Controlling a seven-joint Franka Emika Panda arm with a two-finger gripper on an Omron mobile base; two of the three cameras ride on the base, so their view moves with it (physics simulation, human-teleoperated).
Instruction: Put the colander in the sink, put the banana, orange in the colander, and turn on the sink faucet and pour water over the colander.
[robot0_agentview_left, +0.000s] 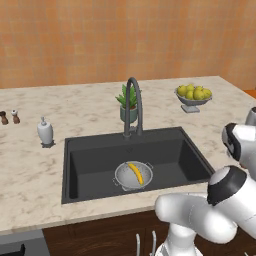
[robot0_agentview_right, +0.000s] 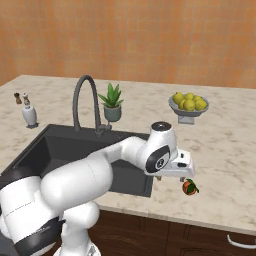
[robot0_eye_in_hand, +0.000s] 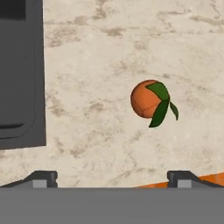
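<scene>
The silvery colander (robot0_agentview_left: 133, 176) sits on the floor of the dark sink (robot0_agentview_left: 90, 165), with the yellow banana (robot0_agentview_left: 136, 173) lying inside it. The orange (robot0_eye_in_hand: 148, 99), round with green leaves, rests on the marble counter to the right of the sink (robot0_agentview_right: 60, 145); it also shows as orange (robot0_agentview_right: 189, 187) near the counter's front edge. My gripper (robot0_agentview_right: 172, 176) hovers well above the counter, close to the left of the orange. In the hand view the gripper (robot0_eye_in_hand: 112, 179) is open and empty, fingertips (robot0_eye_in_hand: 41, 178) wide apart. The gooseneck faucet (robot0_agentview_left: 132, 105) stands behind the basin.
A footed grey bowl of yellow-green fruits (robot0_agentview_left: 193, 95) stands at the back right. A potted plant (robot0_agentview_left: 128, 102) is beside the faucet. A white soap dispenser (robot0_agentview_left: 45, 132) and two small shakers (robot0_agentview_left: 10, 117) stand left of the sink.
</scene>
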